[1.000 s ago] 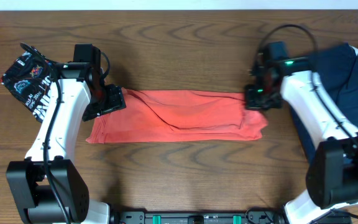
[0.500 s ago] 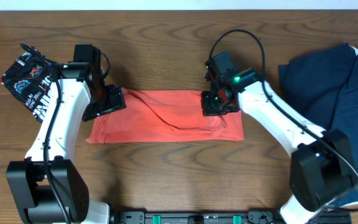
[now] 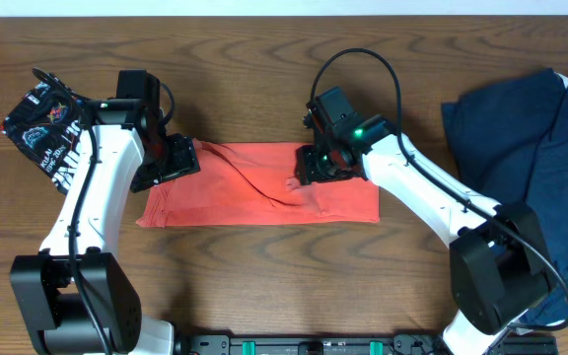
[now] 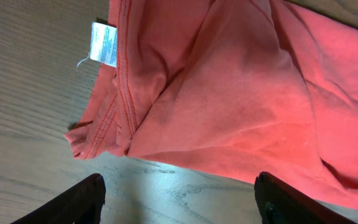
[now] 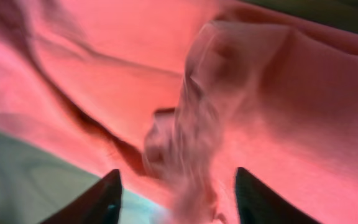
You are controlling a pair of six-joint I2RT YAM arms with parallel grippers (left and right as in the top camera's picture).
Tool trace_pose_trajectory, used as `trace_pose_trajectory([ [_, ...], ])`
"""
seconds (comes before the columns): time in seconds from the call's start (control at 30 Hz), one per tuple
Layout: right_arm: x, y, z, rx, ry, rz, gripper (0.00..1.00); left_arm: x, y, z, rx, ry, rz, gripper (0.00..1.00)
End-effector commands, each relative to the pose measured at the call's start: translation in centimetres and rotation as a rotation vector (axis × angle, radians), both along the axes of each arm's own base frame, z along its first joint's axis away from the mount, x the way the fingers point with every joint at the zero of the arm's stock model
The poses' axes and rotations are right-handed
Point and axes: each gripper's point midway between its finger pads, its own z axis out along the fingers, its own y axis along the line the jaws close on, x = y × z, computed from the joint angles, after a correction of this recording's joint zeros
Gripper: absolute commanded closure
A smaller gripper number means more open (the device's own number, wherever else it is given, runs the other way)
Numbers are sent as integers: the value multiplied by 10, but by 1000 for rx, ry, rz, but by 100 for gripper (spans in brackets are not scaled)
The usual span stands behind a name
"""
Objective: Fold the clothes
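**Coral-red T-shirt (image 3: 254, 187): limp band of cloth stretched between the two grippers**

Lies flat on the table (image 3: 264, 59) as a long folded band. Starts under the left gripper (image 3: 173, 160) and ends just outward of the right gripper (image 3: 314, 166).

Handling, as a judgement:
- Light, thin and floppy, with no stiffness to push against.
- Likely to drag, wrinkle and slide on the smooth wood rather than keep a crease unaided.
- Not fragile, so no harm from a firm pinch.
- Best taken at a corner or along a stitched edge, through all layers at once.
- Firmest-looking hold: the double-stitched edge by the white care label (image 4: 103, 42), ahead of the left fingers.

Left gripper: jaws apart, nothing between them, poised well above the shirt's end.

Right gripper: jaws apart too, with a loose, blurred ridge of cloth standing between them. Not clamped as far as can be seen. Cannot tell whether either finger touches it.

Room to move:
- Bare wood ahead of and behind both grippers, enough to sweep a flap across.
- Navy shirts (image 3: 521, 128) heaped well outward of the right gripper.
- Black printed shirt (image 3: 42, 123) bunched outward of the left gripper, close beside that arm.
- Worth keeping any outward swing short on either side.
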Motion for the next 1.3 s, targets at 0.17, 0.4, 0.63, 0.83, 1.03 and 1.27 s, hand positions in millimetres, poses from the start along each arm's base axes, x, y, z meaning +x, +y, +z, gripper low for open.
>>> trace_pose_trajectory([
  [0.17,9,-5,3,-20,-43,22,36,3,3,5,11,-12,14,21],
  [0.4,23,-61,-5,-223,-60,-126,29,3,11,5,57,-10,18,13],
  [0.63,19,-135,5,-378,15,-299,27,-2,30,-4,115,27,50,0],
  [0.83,14,-168,5,-394,79,-379,26,7,36,-36,54,70,-60,2],
  [1.03,14,-172,5,-397,87,-388,25,25,36,-72,-24,70,-144,2],
  [1.27,12,-173,5,-401,94,-387,24,33,29,-97,-88,80,-149,2],
])
